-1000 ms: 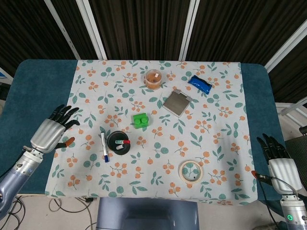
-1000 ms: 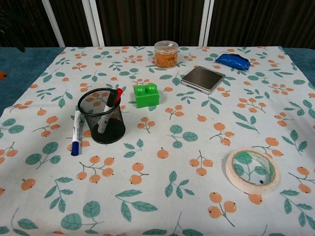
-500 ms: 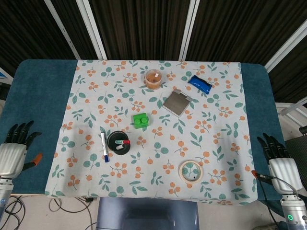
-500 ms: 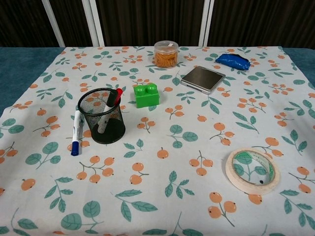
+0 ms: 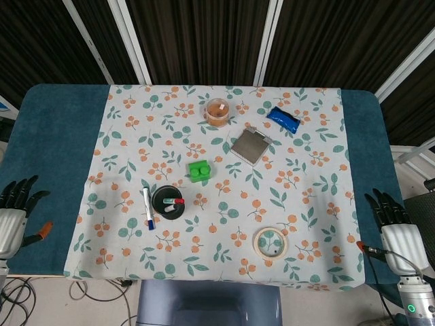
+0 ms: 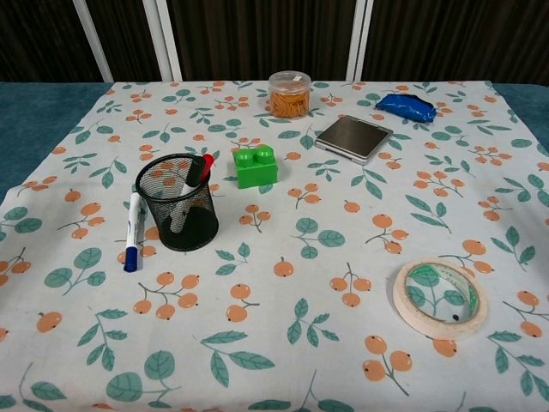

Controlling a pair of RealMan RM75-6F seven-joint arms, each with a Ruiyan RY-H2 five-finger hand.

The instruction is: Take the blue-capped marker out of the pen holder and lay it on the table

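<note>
- Two robot hands sit far apart, one at each side of the counter (image 5: 54,136), and both are off the flowery cloth (image 5: 306,170).
- The left hand (image 5: 12,216) is at the left edge of the head view. Its fingers are spread apart and it holds nothing.
- The right hand (image 5: 396,229) is by the right edge of the counter. Its fingers are apart too, and it holds nothing.
- The blue-capped marker (image 6: 132,232) lies flat on the cloth, just beside the pen holder (image 6: 178,202), on its left in both views. Its blue cap points to the near edge of the counter.
- The pen holder is a black mesh cup. It stands up straight, and a red-capped marker (image 6: 197,171) leans inside it.
- A green block (image 6: 256,166) is near the holder, a bit further back.
- A roll of tape (image 6: 439,297) lies flat toward the front right.
- A small orange jar (image 6: 288,93), a flat grey case (image 6: 353,138) and a blue packet (image 6: 406,106) are at the back of the cloth.
</note>
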